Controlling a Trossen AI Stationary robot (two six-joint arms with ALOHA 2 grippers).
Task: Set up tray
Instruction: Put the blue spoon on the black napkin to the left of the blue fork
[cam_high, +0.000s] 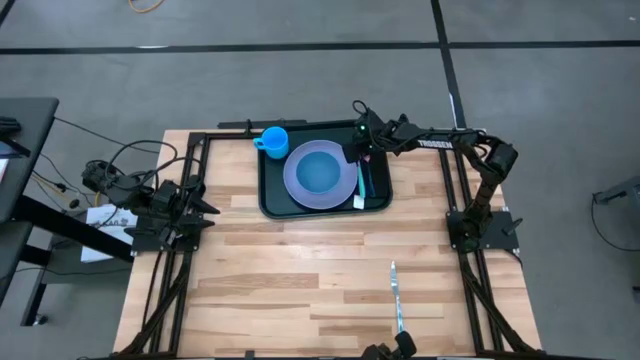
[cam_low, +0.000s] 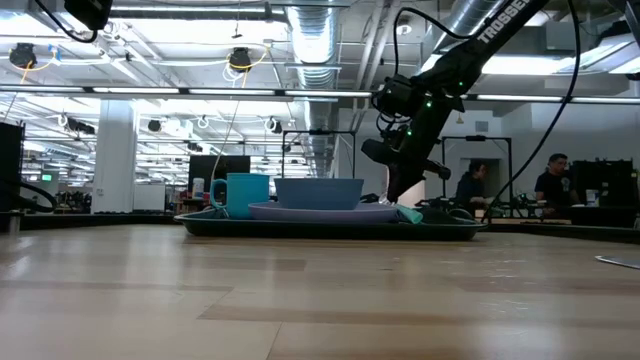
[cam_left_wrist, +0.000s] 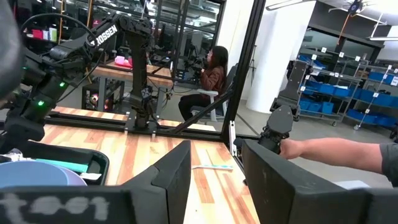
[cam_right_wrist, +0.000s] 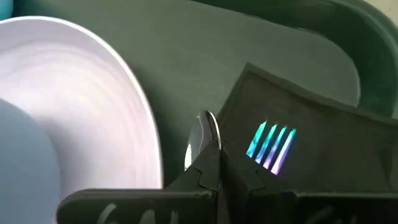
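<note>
The dark tray (cam_high: 272, 198) lies at the table's far middle. It holds a lavender plate (cam_high: 298, 188) with a blue bowl (cam_high: 320, 170), and a blue cup (cam_high: 273, 140) in its far left corner. To the right of the plate lies a flat black rectangle (cam_right_wrist: 311, 168) with an iridescent fork (cam_right_wrist: 272, 146) on it. My right gripper (cam_high: 361, 155) stands over the tray's right part, pointing down, shut on a shiny metal piece with a rounded end, seemingly a spoon (cam_right_wrist: 200, 142). My left gripper (cam_high: 208, 207) waits open at the table's left edge. My right gripper (cam_right_wrist: 219, 173) pinches the spoon's rounded metal end (cam_right_wrist: 203, 134) between its two fingertips, coming from above. The piece stands on edge in the gap between the plate's rim (cam_right_wrist: 146, 106) and the black rectangle. Whether it touches the tray floor is hidden by the fingers.
One more utensil (cam_high: 397, 295) lies on the wood near the table's near right edge. A teal handle (cam_high: 362, 182) lies along the tray's right side. A person's forearm (cam_left_wrist: 336, 154) reaches in beyond the table's right side in the left wrist view; others sit behind.
</note>
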